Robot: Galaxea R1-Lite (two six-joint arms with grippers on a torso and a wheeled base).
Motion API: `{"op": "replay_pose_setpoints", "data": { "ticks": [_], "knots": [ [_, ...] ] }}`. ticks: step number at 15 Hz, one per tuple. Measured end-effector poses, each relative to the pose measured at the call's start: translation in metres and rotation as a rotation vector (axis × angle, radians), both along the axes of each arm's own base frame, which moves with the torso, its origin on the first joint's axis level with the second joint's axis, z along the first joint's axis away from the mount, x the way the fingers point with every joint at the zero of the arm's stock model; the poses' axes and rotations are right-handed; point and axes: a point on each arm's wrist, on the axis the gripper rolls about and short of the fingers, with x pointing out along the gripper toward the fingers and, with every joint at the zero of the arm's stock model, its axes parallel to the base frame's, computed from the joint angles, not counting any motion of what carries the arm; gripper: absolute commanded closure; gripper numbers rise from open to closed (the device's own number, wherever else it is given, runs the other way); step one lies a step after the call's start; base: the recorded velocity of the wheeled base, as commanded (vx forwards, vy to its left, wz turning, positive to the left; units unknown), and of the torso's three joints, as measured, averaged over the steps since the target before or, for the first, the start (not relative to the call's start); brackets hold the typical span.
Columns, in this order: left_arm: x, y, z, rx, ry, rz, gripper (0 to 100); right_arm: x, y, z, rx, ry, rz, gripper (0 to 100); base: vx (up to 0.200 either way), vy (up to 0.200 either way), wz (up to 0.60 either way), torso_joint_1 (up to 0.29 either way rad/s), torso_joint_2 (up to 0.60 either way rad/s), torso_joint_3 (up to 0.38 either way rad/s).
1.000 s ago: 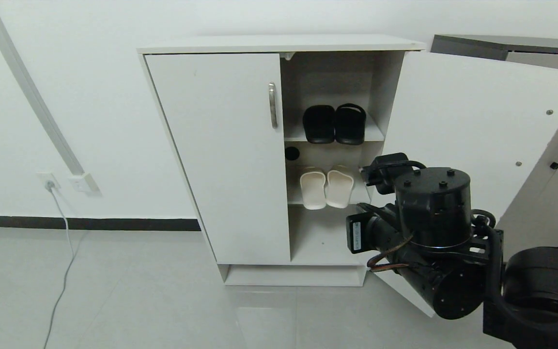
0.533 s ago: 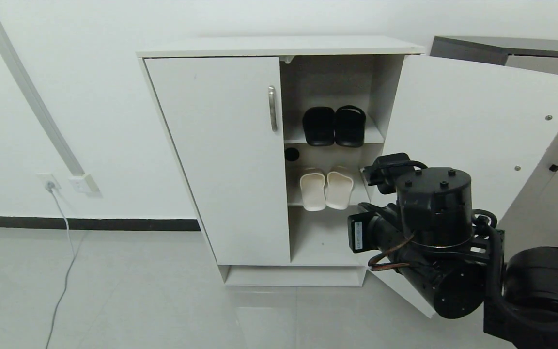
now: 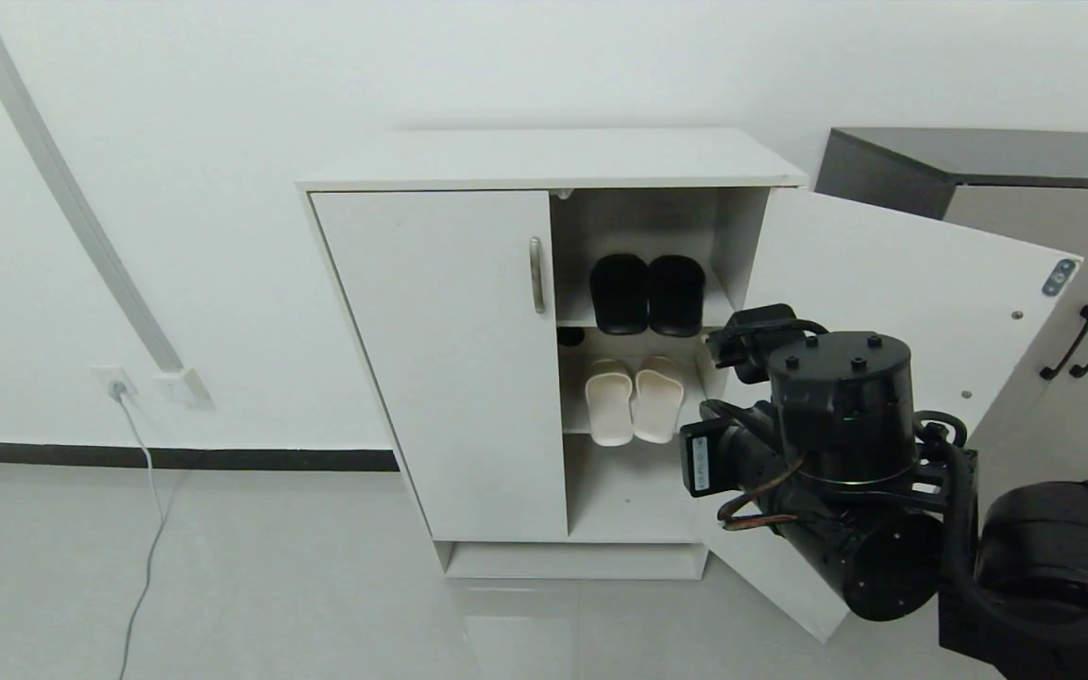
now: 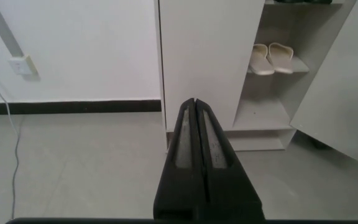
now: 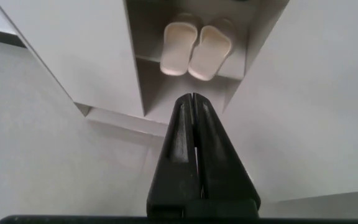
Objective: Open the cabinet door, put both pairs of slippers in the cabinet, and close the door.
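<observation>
The white cabinet (image 3: 544, 156) stands against the wall with its left door (image 3: 450, 359) shut and its right door (image 3: 893, 312) swung wide open. A black pair of slippers (image 3: 648, 293) sits on the upper shelf. A white pair of slippers (image 3: 634, 408) sits on the middle shelf, also seen as white slippers (image 5: 196, 46) and white slippers (image 4: 272, 58). My right gripper (image 5: 193, 96) is shut and empty, low in front of the open side, beside the open door (image 5: 316, 93). My left gripper (image 4: 194, 102) is shut and empty, back from the cabinet above the floor.
A grey cabinet (image 3: 1073, 340) with black handles stands right behind the open door. A wall socket with a hanging cable (image 3: 119, 387) is at the left. The tiled floor (image 3: 270, 586) before the cabinet has free room. The bottom shelf (image 3: 624, 496) holds nothing.
The whole head picture has shifted: the cabinet now shows lower and smaller, so the camera has drawn back. Slippers, doors and the right arm keep their places.
</observation>
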Motion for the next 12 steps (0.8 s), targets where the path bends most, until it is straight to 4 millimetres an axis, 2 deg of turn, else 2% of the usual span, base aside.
{"op": "replay_pose_setpoints", "data": {
  "ticks": [6, 12],
  "knots": [
    [0.0000, 0.0000, 0.0000, 0.000, 0.000, 0.000, 100, -0.0007, 0.0000, -0.0003, -0.002, 0.000, 0.001, 100, 0.000, 0.000, 0.00, 0.146, -0.47, -0.329],
    [0.0000, 0.0000, 0.0000, 0.000, 0.000, 0.000, 100, 0.0014, -0.0016, 0.0001, -0.001, 0.000, -0.007, 100, 0.000, 0.000, 0.00, 0.194, -0.50, -0.319]
  ]
}}
